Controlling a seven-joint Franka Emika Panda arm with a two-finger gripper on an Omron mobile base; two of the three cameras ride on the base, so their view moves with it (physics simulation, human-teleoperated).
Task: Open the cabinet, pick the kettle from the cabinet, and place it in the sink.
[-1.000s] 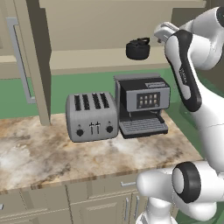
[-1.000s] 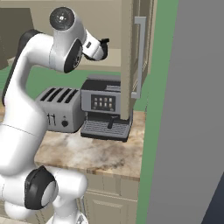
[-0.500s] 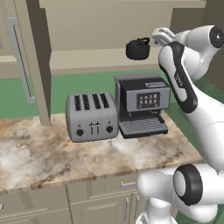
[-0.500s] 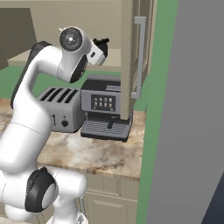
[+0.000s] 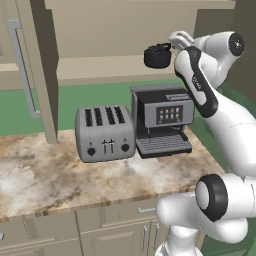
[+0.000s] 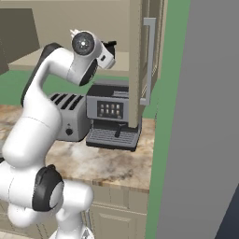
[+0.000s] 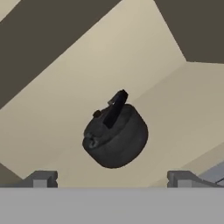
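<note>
Cabinet (image 5: 42,75) doors are standing open; kettle (image 5: 158,55) is sitting on the cabinet shelf, upper centre of the left base view, above the coffee machine (image 5: 162,120). Gripper (image 7: 111,178) is pointing at it with jaws spread wide, holding nothing, the kettle sitting between and beyond the fingertips in the hand view. Kettle is looking rigid, smooth, likely light and slippery on the round body; arched handle (image 7: 116,108) on top is looking like the safest place to grab.
</note>
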